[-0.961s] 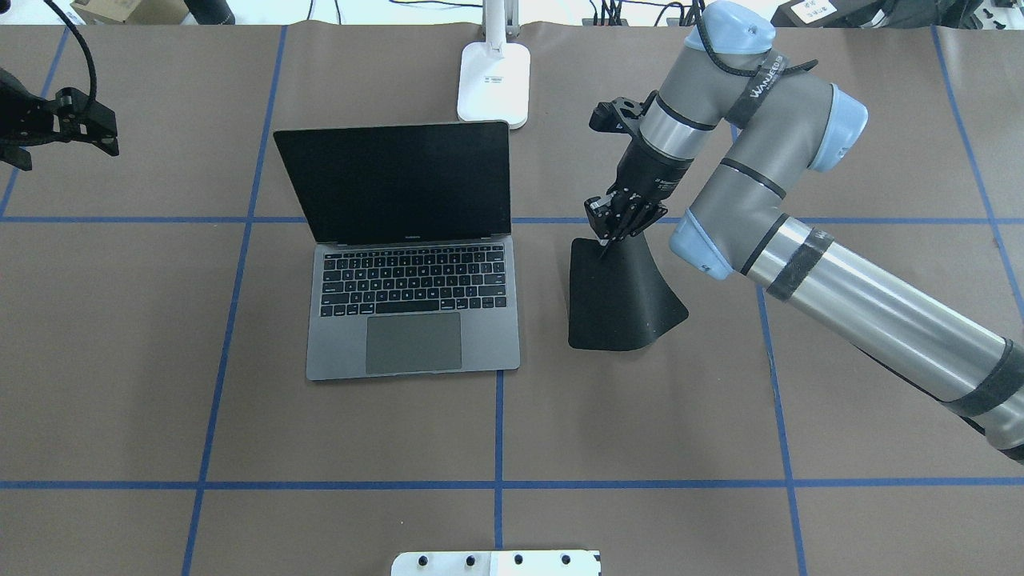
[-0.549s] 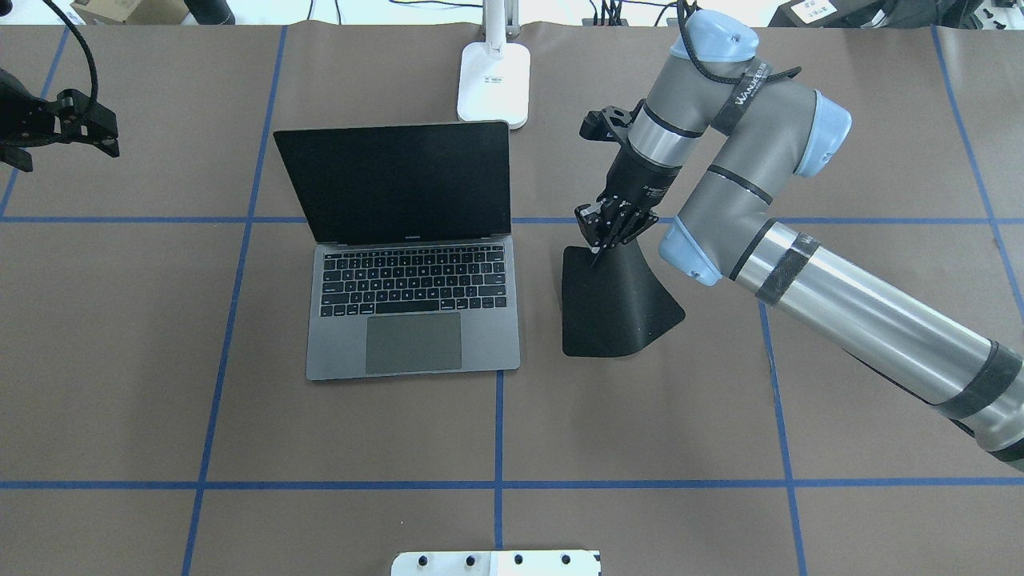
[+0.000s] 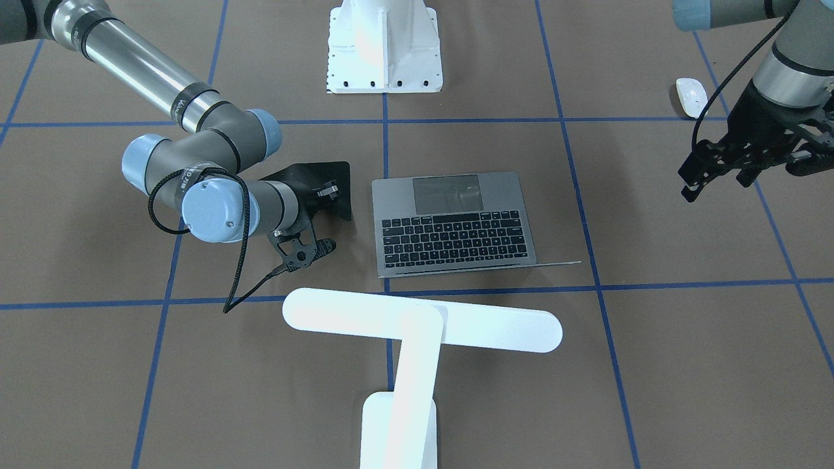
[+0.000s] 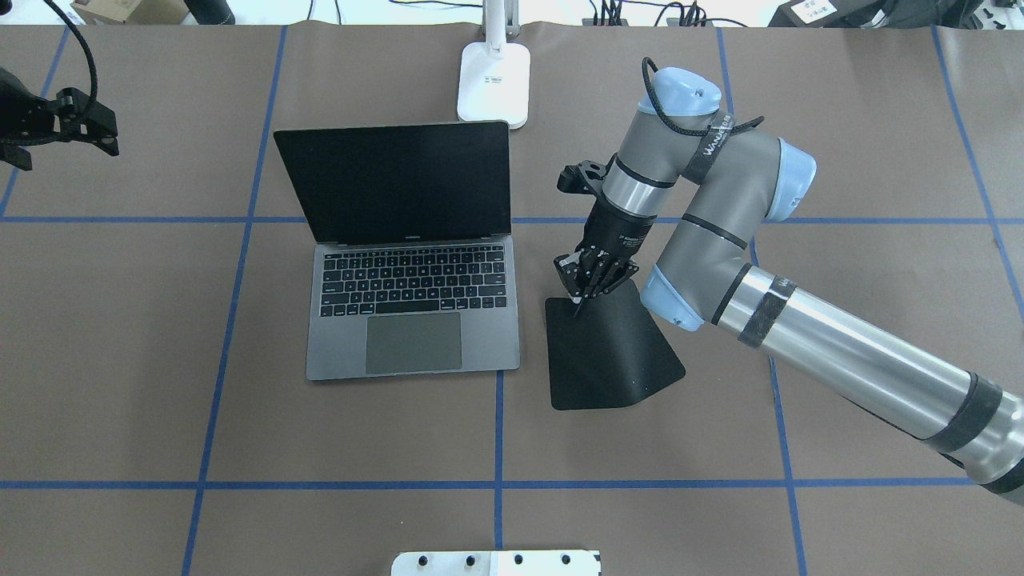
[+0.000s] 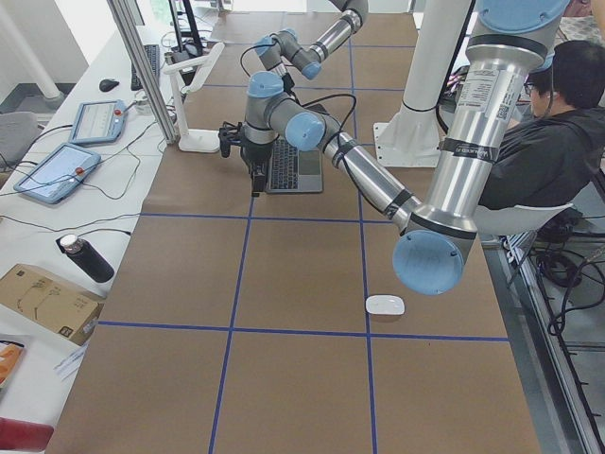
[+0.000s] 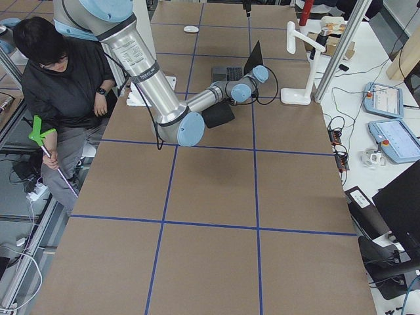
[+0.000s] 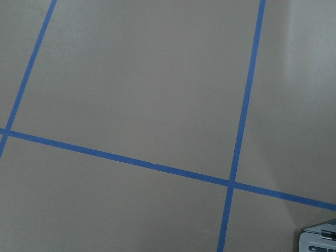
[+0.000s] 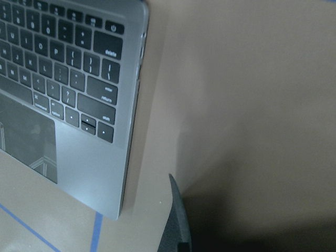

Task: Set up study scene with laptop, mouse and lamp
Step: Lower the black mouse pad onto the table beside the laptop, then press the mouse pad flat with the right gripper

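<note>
Brown table (image 4: 120, 360): grey laptop (image 4: 412, 320) open, dark; right jaws pinch mat (image 4: 608, 360), left jaws unclear.

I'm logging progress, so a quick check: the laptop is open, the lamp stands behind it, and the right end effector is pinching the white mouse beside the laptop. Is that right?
One slip: the right end effector pinches the edge of the black mat beside the laptop, not the mouse, as the overhead exterior view shows. The mouse lies far off on the robot's left side. The rest holds.

The laptop (image 4: 336, 352) is matt grey metal, the lamp (image 3: 488, 329) smooth white, the mat (image 4: 608, 368) matt black.
</note>
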